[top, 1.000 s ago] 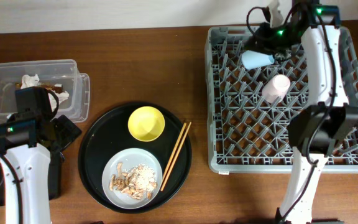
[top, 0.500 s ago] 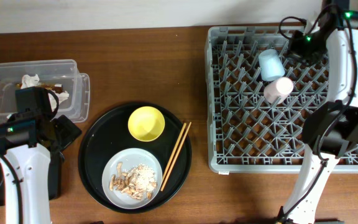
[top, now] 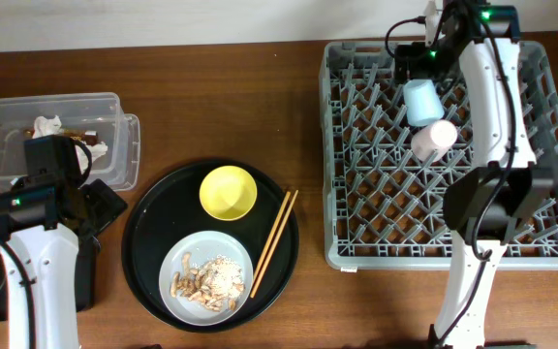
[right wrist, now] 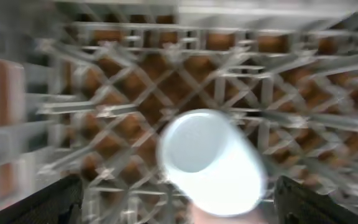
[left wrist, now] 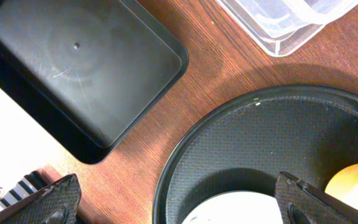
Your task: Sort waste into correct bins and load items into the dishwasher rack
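The brown wooden table carries the large square grey plastic dishwasher rack (top: 376,223) on my right. The small light blue cup (top: 420,101) lies tilted among the rack's pegs near the back wall, just beside the small pink cup (top: 435,139). My right gripper (right wrist: 176,198) hangs over the blue cup with its fingers spread wide, not clamped on it, though that view is blurred. I judge both cups loaded. The left gripper (left wrist: 178,200) is likewise spread and empty, above the gap between the flat black rectangular tray (left wrist: 86,68) and the large round black tray (top: 148,247). The crumpled white tissue (top: 46,125) sits in the clear rectangular plastic tub (top: 114,102). The yellow bowl (top: 228,192), the wooden chopsticks (top: 273,242) and the round white-grey plate (top: 201,248) are not yet loaded, and the plate bears beige crumbly scraps (top: 216,274). Next I would lower the right gripper to the blue cup and grip it again, and tip the scraps out before the plate goes in.
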{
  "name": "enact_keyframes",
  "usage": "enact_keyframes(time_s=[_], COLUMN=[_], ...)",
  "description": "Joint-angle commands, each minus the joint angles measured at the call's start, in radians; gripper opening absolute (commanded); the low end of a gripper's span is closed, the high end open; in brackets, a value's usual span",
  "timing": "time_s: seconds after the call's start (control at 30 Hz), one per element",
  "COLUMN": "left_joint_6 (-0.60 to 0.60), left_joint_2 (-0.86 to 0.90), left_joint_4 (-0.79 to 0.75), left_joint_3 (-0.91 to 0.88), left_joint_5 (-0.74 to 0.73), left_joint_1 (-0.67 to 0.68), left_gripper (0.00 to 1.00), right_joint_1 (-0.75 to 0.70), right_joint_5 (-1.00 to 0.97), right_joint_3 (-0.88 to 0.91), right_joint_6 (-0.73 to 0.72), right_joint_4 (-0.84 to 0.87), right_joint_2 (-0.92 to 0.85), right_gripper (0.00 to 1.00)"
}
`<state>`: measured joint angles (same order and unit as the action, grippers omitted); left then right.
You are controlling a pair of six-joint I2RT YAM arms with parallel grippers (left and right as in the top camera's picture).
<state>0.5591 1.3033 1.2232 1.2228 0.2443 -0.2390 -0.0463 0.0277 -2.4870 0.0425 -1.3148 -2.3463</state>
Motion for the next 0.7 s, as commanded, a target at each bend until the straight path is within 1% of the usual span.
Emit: enact_keyframes(time_s=[0.0, 0.07, 0.13, 0.27, 0.3, 0.33, 0.37, 0.5, 0.6, 0.67], left_joint_6=[0.009, 0.009, 0.009, 0.009, 0.009, 0.009, 0.009, 0.009, 0.009, 0.009], left_joint_2=[0.0, 0.0, 0.0, 0.0, 0.0, 0.0, 0.0, 0.0, 0.0, 0.0], left_joint_4=[0.001, 0.001, 0.001, 0.001, 0.001, 0.001, 0.001, 0.001, 0.001, 0.001], left_joint_3=[0.004, 0.004, 0.004, 0.004, 0.004, 0.004, 0.004, 0.004, 0.004, 0.004], left_joint_5=[0.014, 0.014, 0.014, 0.014, 0.014, 0.014, 0.014, 0.014, 0.014, 0.014], left_joint_1=[-0.004, -0.005, -0.005, -0.005, -0.005, -0.005, -0.005, -0.004, -0.005, -0.005], left_gripper=[0.99, 0.99, 1.0, 0.99, 0.99, 0.99, 0.99, 0.99, 0.99, 0.99], right_joint_1=[0.013, 0.014, 0.024, 0.028, 0.029, 0.029, 0.029, 0.027, 0.026, 0.027], right_joint_5=[-0.204, -0.166, -0.091, -0.088, -0.088, -0.088, -0.089, -0.091, -0.1, -0.124], right_joint_3=[-0.018, -0.015, -0.011, 0.027, 0.043, 0.043, 0.043, 0.08, 0.165, 0.17], right_joint_6=[0.055, 0.059, 0.132, 0.142, 0.142, 0.141, 0.141, 0.145, 0.144, 0.143], right_joint_4=[0.007, 0.007, 0.002, -0.004, 0.001, -0.001, -0.001, 0.031, 0.109, 0.127], right_joint_2=[-0.02, -0.047, -0.063, -0.098, -0.099, -0.099, -0.099, -0.099, -0.099, -0.099], right_gripper=[0.98, 0.99, 0.98, 0.99, 0.94, 0.84, 0.81, 0.8, 0.82, 0.81])
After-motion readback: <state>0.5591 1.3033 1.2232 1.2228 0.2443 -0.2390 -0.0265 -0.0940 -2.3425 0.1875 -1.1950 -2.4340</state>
